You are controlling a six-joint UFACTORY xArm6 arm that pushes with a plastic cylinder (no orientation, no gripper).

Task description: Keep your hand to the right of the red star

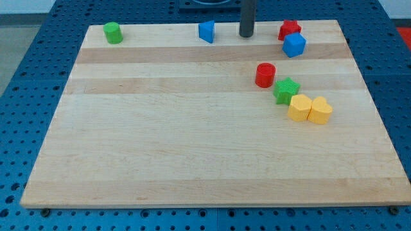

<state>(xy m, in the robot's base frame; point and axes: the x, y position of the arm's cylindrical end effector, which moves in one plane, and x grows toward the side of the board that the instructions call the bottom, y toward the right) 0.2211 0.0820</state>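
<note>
My tip [247, 35] stands near the bench's [192, 160] far edge, at about 12 o'clock from the bench's middle, a little toward the view's right. The rod rises straight out of the top of the picture. There is no claw here to be apart or together, only the bare rod end.

The red star [289, 29] lies at about 3 o'clock from my tip, close but apart from it, so the tip is on the star's left in this view. Touching or nearly touching the star at its 5 o'clock is a blue cube [295, 45]. A second blue block [207, 31], its shape hard to make out, sits at 9 o'clock from my tip, apart from it.

A green cylinder [113, 33] stands alone far off at 9 o'clock, near the bench's far left corner.

At 5 o'clock from my tip a red cylinder [265, 75] stands upright. Just beside it, at its 4 o'clock, is a green star [286, 90]. Beyond that at 4 o'clock two yellow blocks [299, 108] [320, 110] sit pressed side by side, the nearer one touching the green star; their shapes are unclear.
</note>
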